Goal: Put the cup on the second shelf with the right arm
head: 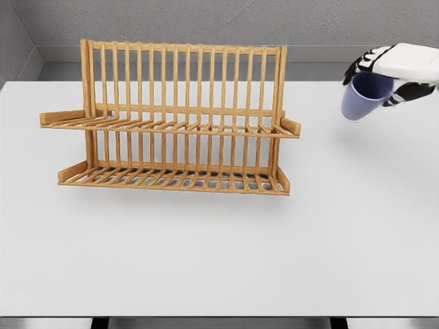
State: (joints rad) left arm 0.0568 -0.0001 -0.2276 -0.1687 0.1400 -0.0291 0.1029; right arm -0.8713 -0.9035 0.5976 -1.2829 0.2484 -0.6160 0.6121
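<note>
One blue cup (365, 96) clamped in right robot hand (394, 72), one two-shelf wooden rack (175, 123), white table (219, 247).

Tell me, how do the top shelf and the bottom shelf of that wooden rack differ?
The top shelf sits higher on the rack and nearer the cup held in the right hand; the bottom shelf rests on the table. The top shelf's left end sticks out past the upright frame further than the bottom shelf's does. Both are slatted, the same light wood, and hold nothing.
</note>
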